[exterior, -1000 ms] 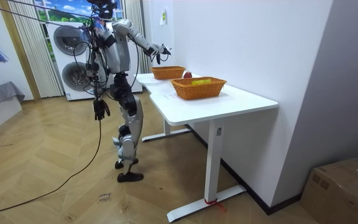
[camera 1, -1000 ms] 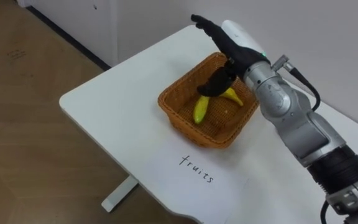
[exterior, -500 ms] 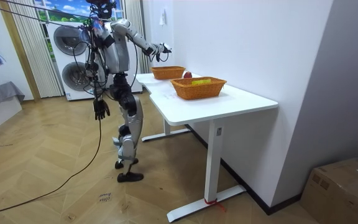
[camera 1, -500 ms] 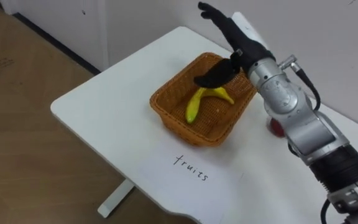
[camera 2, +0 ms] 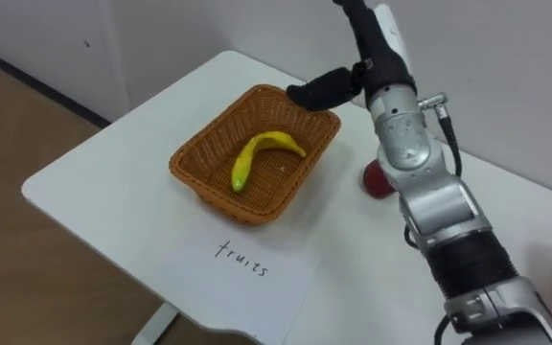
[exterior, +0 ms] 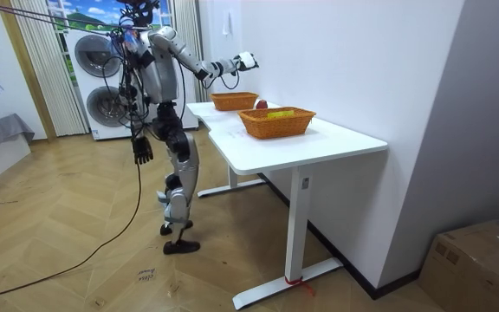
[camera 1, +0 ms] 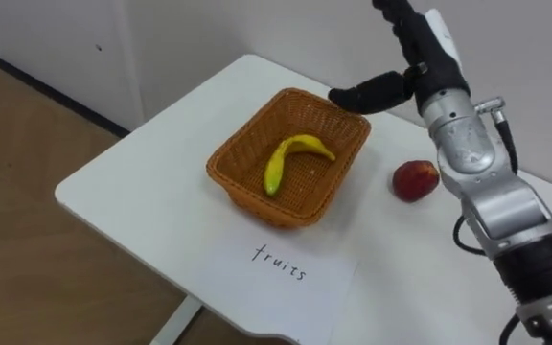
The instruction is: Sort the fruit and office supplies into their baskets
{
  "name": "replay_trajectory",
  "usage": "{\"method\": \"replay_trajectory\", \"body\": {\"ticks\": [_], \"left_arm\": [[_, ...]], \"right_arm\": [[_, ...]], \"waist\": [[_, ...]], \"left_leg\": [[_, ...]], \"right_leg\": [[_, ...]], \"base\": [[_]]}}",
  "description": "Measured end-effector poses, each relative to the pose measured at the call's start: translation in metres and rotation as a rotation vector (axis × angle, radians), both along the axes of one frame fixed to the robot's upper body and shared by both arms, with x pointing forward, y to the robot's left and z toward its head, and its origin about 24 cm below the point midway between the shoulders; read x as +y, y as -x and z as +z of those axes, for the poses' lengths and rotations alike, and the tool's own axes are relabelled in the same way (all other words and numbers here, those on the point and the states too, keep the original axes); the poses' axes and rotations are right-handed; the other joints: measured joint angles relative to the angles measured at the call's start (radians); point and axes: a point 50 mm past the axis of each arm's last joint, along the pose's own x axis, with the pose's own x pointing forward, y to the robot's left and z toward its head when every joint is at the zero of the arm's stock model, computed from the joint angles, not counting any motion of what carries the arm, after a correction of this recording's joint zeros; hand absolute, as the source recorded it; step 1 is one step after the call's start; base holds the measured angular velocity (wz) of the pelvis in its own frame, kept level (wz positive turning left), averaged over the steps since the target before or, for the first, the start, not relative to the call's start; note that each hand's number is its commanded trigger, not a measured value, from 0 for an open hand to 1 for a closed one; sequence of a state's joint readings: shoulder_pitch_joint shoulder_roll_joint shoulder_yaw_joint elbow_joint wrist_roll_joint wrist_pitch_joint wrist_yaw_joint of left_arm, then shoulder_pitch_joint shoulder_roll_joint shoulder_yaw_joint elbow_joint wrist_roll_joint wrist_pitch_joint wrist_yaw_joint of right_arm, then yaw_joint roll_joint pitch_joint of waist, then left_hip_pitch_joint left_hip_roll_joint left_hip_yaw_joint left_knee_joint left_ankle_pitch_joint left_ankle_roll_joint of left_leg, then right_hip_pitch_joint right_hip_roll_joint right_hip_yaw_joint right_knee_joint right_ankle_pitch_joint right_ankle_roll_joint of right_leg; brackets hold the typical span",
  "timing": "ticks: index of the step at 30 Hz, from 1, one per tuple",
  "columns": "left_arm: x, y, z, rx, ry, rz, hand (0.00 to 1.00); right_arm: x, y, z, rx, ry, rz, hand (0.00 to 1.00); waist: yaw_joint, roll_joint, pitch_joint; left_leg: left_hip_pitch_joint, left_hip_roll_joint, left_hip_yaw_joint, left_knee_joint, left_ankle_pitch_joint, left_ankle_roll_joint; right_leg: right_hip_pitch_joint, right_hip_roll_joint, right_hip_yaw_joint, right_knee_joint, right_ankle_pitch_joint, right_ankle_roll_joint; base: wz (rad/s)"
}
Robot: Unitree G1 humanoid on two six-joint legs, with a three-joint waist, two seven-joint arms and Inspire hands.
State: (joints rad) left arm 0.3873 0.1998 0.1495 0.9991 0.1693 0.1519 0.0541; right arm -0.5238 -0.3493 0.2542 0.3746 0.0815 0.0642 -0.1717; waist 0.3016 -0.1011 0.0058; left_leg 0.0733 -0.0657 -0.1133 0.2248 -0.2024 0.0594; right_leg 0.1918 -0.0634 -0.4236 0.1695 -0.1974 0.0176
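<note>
The right hand [camera 1: 427, 62] hovered open; beneath it a curved banana [camera 1: 290, 158] lay in the woven wicker basket [camera 1: 257, 196]; a round apple [camera 1: 415, 179] sat nearby.

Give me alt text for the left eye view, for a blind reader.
A banana lies in a wicker basket on a white table, an apple beside the basket. The robot's open right hand hangs above the basket's far corner.

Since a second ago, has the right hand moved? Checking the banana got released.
Yes: the right hand has risen out of the basket, past its far rim, open, leaving the banana inside.
</note>
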Motion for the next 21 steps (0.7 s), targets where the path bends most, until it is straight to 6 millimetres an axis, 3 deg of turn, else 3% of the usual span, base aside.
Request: {"method": "replay_trajectory", "body": {"ticks": [4, 12, 21], "left_arm": [[-0.003, 0.000, -0.001, 0.012, 0.024, -0.011, 0.00], [-0.007, 0.000, -0.002, 0.023, 0.044, -0.031, 0.00], [-0.014, 0.000, -0.005, 0.031, 0.065, -0.063, 0.00]], "right_arm": [[-0.010, 0.004, -0.019, 0.074, -0.014, -0.041, 0.00], [-0.011, 0.005, -0.021, 0.079, -0.045, -0.057, 0.00], [-0.021, 0.006, -0.037, 0.161, -0.231, -0.123, 0.00]], "waist": [[-0.014, 0.014, 0.0015], [-0.029, 0.032, -0.0054], [-0.056, 0.040, 0.0028]], "left_leg": [[-0.006, -0.001, 0.005, 0.002, 0.000, 0.000], [-0.008, 0.001, 0.021, 0.000, 0.001, 0.002], [-0.010, 0.001, 0.020, 0.006, 0.000, 0.003]], "right_leg": [[-0.007, -0.001, 0.006, 0.001, 0.000, 0.000], [-0.018, -0.001, 0.013, 0.001, 0.000, 0.000], [-0.012, -0.006, 0.010, 0.003, 0.000, 0.000]], "base": [[-0.03], [-0.02], [0.02]]}}
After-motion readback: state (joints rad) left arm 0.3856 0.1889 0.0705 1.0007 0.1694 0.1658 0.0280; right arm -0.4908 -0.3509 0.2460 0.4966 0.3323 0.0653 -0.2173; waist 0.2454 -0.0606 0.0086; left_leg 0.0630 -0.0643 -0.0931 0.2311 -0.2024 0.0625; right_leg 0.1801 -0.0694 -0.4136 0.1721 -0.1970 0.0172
